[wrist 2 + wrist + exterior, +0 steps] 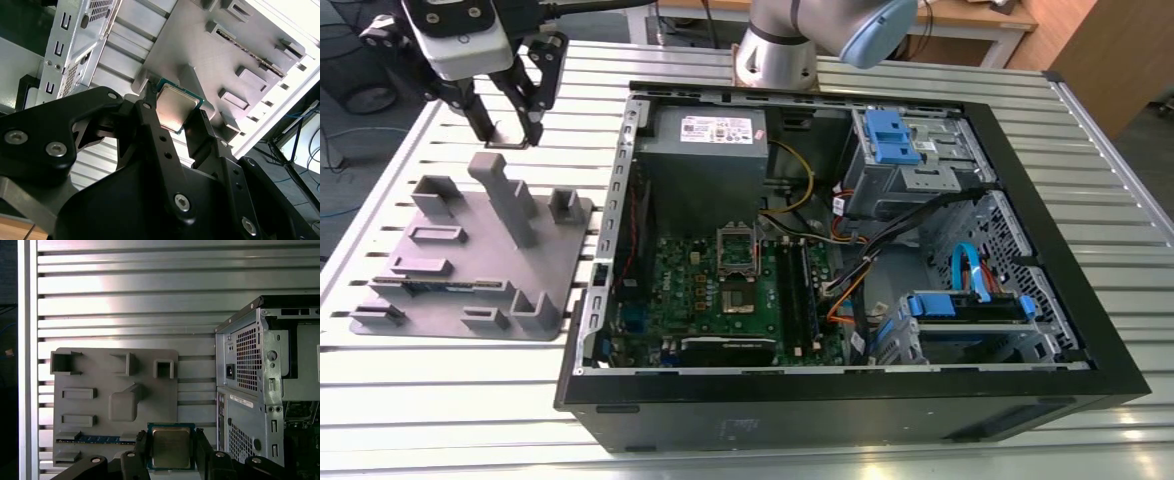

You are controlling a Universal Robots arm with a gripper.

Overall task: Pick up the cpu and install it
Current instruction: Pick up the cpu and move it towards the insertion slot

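The cpu (171,446) is a small square chip with a shiny silver top and a green rim. My gripper (171,450) is shut on it, one black finger on each of two opposite edges. In the second wrist view the cpu (176,104) sits between the fingertips of the gripper (175,117), above the grey plastic holder (230,50). In the exterior view the gripper (507,128) hangs over the far end of the holder (467,262), at the exterior view's left. The metal-framed socket (738,252) lies on the green board (720,305) inside the open computer case (854,395).
The holder (95,400) has upright posts and blocks and carries a memory stick (95,439) in a slot. The case's metal wall (250,390) stands right beside the holder. The arm's base (777,50) sits behind the case on the slatted metal table (427,400).
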